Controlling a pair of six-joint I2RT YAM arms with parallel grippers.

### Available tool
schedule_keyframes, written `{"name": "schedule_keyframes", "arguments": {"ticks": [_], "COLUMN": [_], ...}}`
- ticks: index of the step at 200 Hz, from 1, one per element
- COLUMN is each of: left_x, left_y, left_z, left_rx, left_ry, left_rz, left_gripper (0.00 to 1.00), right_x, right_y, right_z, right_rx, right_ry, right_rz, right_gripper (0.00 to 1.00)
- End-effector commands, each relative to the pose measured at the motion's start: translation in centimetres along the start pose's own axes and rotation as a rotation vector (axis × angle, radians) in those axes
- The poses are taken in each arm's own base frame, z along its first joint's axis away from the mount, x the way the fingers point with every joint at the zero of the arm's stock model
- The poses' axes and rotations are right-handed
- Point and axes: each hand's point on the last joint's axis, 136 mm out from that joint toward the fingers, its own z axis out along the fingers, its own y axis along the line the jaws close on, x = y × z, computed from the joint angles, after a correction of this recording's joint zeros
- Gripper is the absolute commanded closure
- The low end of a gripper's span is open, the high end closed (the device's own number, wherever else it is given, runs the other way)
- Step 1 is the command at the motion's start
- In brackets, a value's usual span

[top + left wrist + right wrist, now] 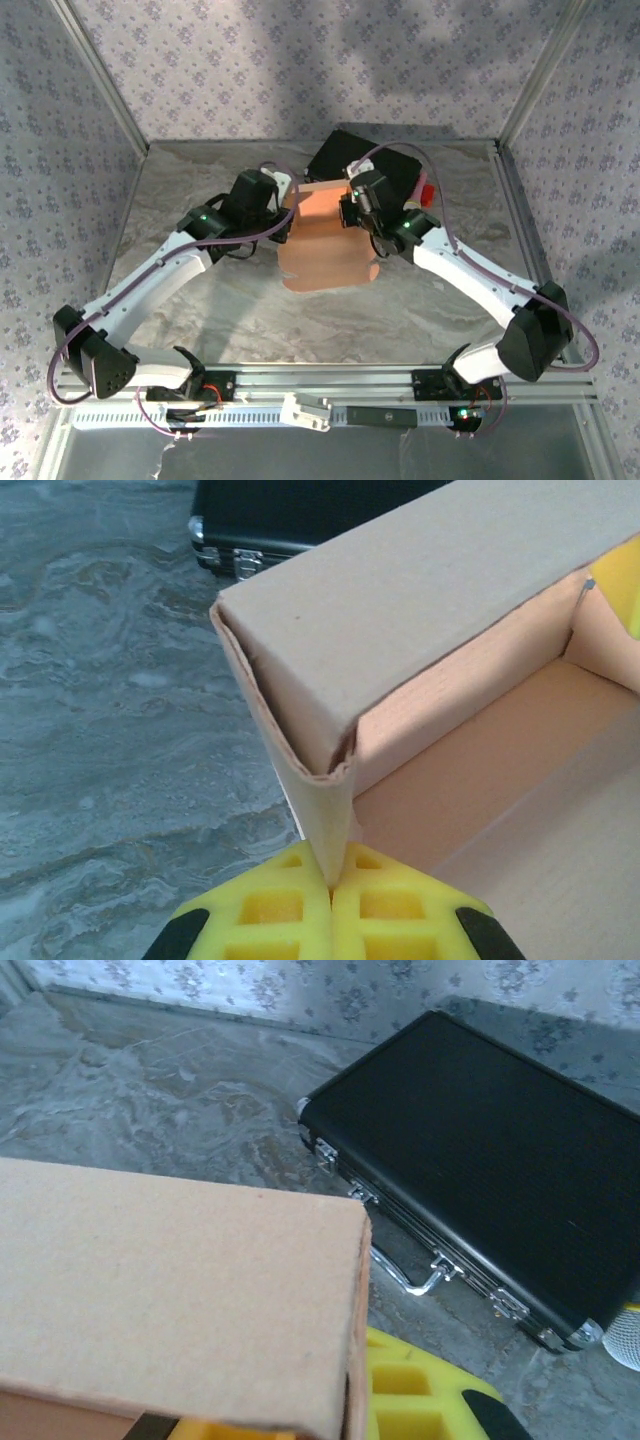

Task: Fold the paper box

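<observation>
The paper box (pixel 325 240) is salmon-brown cardboard, half formed, in the middle of the table with its far walls raised and a flat flap stretching toward me. My left gripper (pixel 291 207) holds its left far corner. In the left wrist view the yellow fingers (pixel 270 910) are shut on the doubled side wall of the paper box (pixel 450 610). My right gripper (pixel 350 207) is at the right far corner. In the right wrist view the wall of the box (pixel 170 1290) stands between its yellow fingers (pixel 410 1390), and the gripper (pixel 350 1422) looks shut on it.
A black hard case (pixel 372 160) with metal trim lies just behind the box, also seen as the case (pixel 490 1190) and the case (pixel 280 520). A small red and white object (pixel 426 192) sits beside the case. Metal frame rails and patterned walls border the marbled table (pixel 200 300).
</observation>
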Motion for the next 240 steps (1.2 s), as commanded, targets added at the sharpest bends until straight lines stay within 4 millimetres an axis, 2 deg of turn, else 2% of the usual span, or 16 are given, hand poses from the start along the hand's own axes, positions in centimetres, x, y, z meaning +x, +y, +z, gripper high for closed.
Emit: {"name": "schedule_keyframes", "arguments": {"ticks": [1,46,125,155,172,185,240], "left_x": [-1.6,-1.9,-1.8,-1.7,-1.5,-1.5,-1.6], "left_y": [-0.2,-0.1,0.1,0.6,1.2,1.5,1.3], "left_z": [-0.4,-0.5,-0.6,-0.8,-0.9,-0.9,-0.9], "left_rx": [-0.054,-0.089,-0.097,-0.118,-0.146,-0.163,-0.152], "left_ry": [-0.054,-0.078,-0.101,-0.114,-0.113,-0.115,-0.122], "left_rz": [-0.023,-0.053,-0.082,-0.097,-0.102,-0.109,-0.122], "left_gripper": [1.0,1.0,1.0,1.0,1.0,1.0,1.0], "right_x": [0.4,0.9,0.6,0.8,0.7,0.7,1.7], "right_y": [-1.4,-1.6,-0.3,0.6,0.8,1.2,1.6], "right_z": [0.0,-0.6,-1.0,-1.1,-1.4,-1.4,-1.5], "right_rx": [0.149,0.258,0.291,0.235,0.194,0.137,-0.012], "right_ry": [0.03,0.036,0.028,0.047,0.049,0.05,0.058], "right_rz": [-0.012,0.009,0.029,0.041,0.048,0.058,0.102], "right_gripper": [1.0,1.0,1.0,1.0,0.96,0.89,0.65]}}
